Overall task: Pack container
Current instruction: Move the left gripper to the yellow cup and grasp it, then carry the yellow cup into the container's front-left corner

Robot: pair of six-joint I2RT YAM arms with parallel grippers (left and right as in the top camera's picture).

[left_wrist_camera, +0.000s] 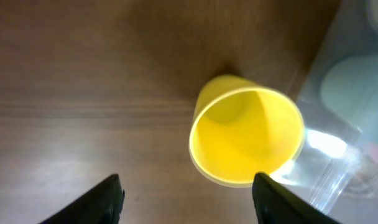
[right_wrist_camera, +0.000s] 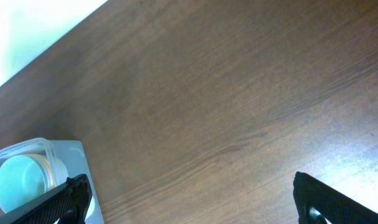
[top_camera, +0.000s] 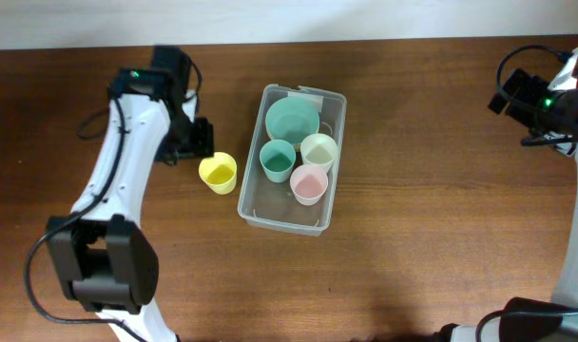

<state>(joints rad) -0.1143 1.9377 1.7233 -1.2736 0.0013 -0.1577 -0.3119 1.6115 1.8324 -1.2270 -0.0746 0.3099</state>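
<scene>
The clear plastic container (top_camera: 256,211) stands at the table's middle. It holds a teal bowl (top_camera: 291,120), a teal cup (top_camera: 277,160), a pale green cup (top_camera: 318,150) and a pink cup (top_camera: 309,183). A yellow cup (top_camera: 218,173) stands upright on the table just left of the container; it also shows in the left wrist view (left_wrist_camera: 246,137). My left gripper (left_wrist_camera: 186,202) is open and empty, just left of the yellow cup (top_camera: 196,142). My right gripper (right_wrist_camera: 192,202) is open and empty over bare wood at the far right (top_camera: 531,104). The container's corner shows in the right wrist view (right_wrist_camera: 64,152).
The dark wooden table (top_camera: 422,218) runs to a pale wall along the back edge. The left arm's base (top_camera: 104,266) stands at the front left. Cables hang by both arms.
</scene>
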